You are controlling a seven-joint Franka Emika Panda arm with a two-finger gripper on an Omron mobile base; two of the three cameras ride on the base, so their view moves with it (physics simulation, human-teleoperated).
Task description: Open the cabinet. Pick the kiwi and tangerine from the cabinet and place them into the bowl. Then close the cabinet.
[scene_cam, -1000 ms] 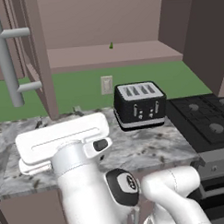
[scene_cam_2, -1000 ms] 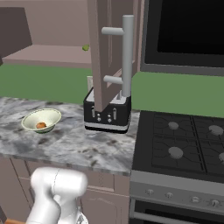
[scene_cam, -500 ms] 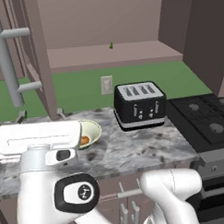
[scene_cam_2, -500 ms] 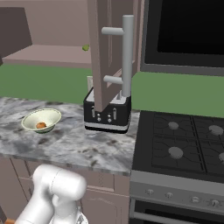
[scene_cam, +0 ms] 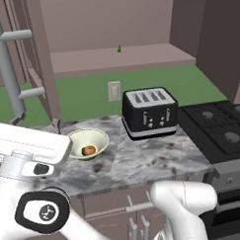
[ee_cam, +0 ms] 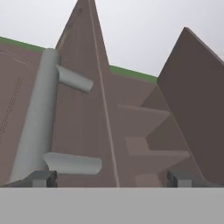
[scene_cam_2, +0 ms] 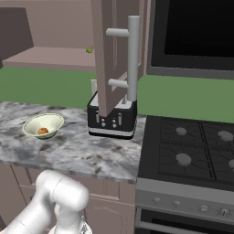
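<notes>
Fingertips (ee_cam: 41,178) are standing wide apart with nothing between them, and your gripper (ee_cam: 111,179) is pointing up at the open left door of the cabinet (ee_cam: 83,118), just beside its handle (ee_cam: 37,118). You are looking at a rigid hinged panel, so it should swing stiffly; take it by the smooth bar, mid-length, or push the flat face. An orange-brown fruit, likely the tangerine (scene_cam: 88,150), is lying in the bowl (scene_cam: 88,142) on the counter (scene_cam: 138,160) beside the toaster (scene_cam: 150,112).
</notes>
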